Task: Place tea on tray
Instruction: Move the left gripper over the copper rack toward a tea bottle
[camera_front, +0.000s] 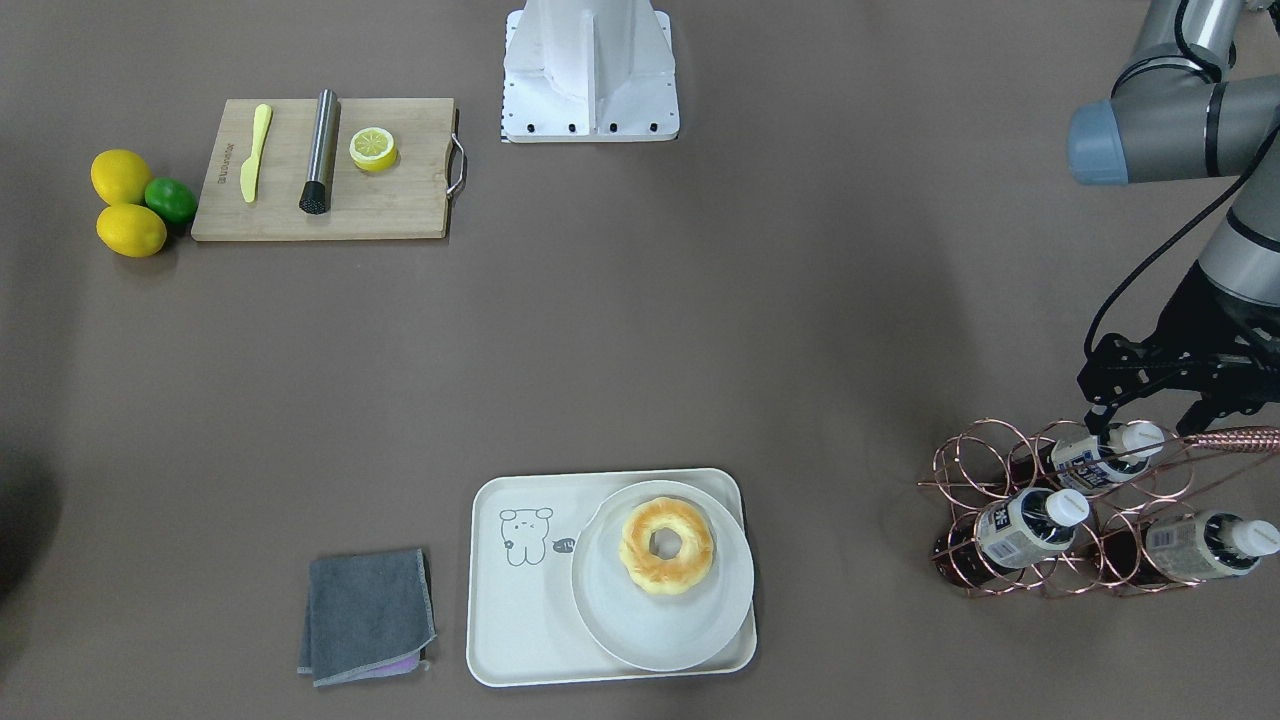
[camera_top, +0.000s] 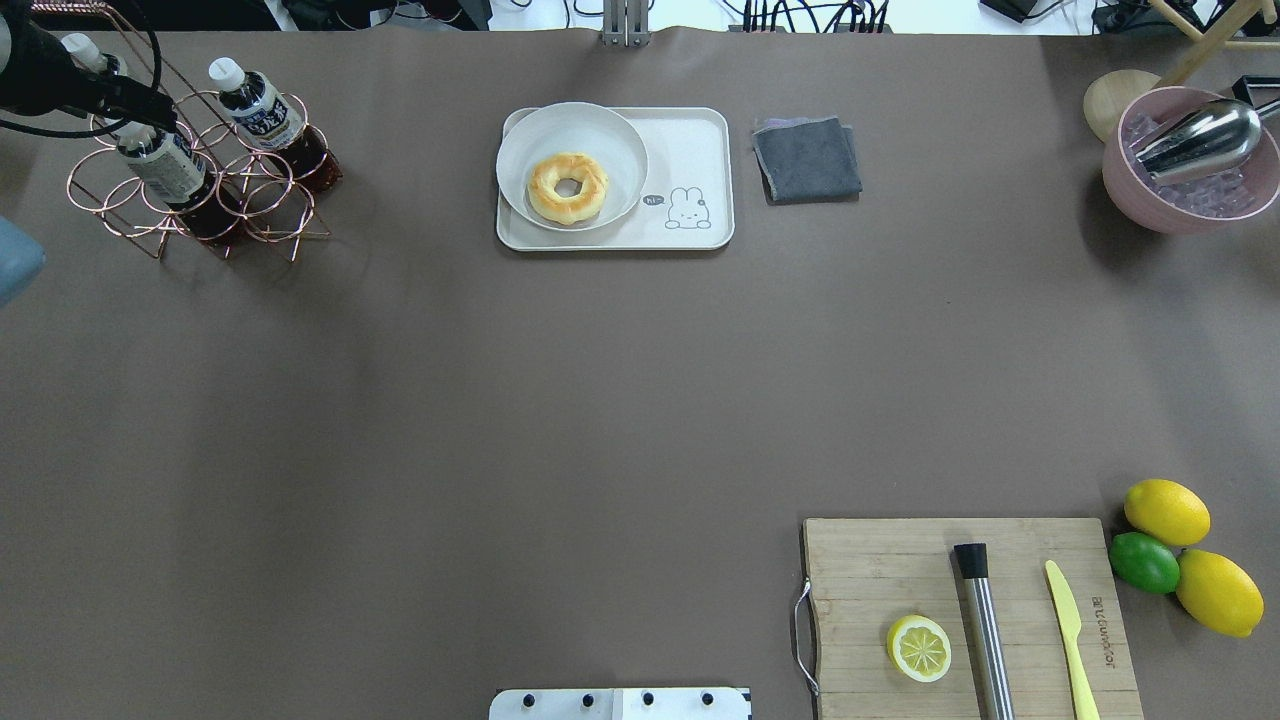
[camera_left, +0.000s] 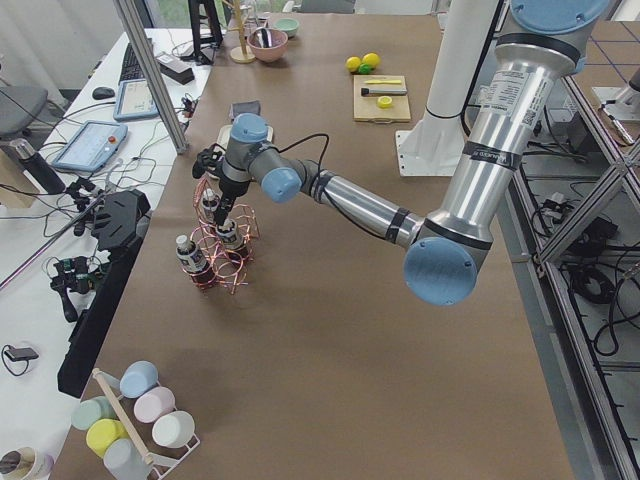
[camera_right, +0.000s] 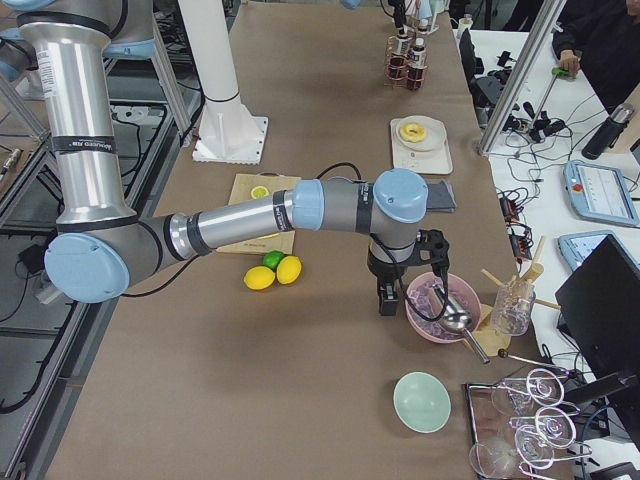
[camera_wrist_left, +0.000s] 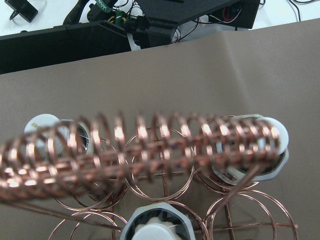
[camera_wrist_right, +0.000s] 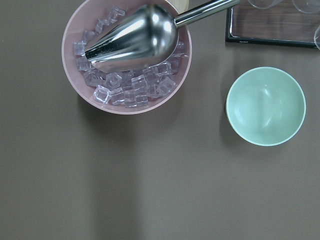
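The tea (camera_front: 1088, 463), a small bottle with a white cap and a navy-and-white label, stands in a ring of a copper wire rack (camera_front: 965, 475), also seen in the overhead view (camera_top: 110, 200). My left gripper (camera_front: 1146, 420) is open just above its cap, fingers either side, not touching; in the overhead view it (camera_top: 115, 98) hides part of the rack. The cream tray (camera_front: 505, 640) with the bear drawing lies a short way from the rack. My right gripper (camera_right: 386, 300) hangs beside a pink ice bowl; it is open.
Two more bottles (camera_front: 1028, 527) (camera_front: 1200, 545) stand in the rack's other rings. A white plate (camera_front: 640, 630) with a doughnut (camera_front: 667, 547) fills the tray's half. A grey cloth (camera_front: 366, 615), a cutting board (camera_front: 400, 215), lemons (camera_front: 130, 230), the ice bowl (camera_wrist_right: 90, 95) and a green bowl (camera_wrist_right: 265, 106) stand around.
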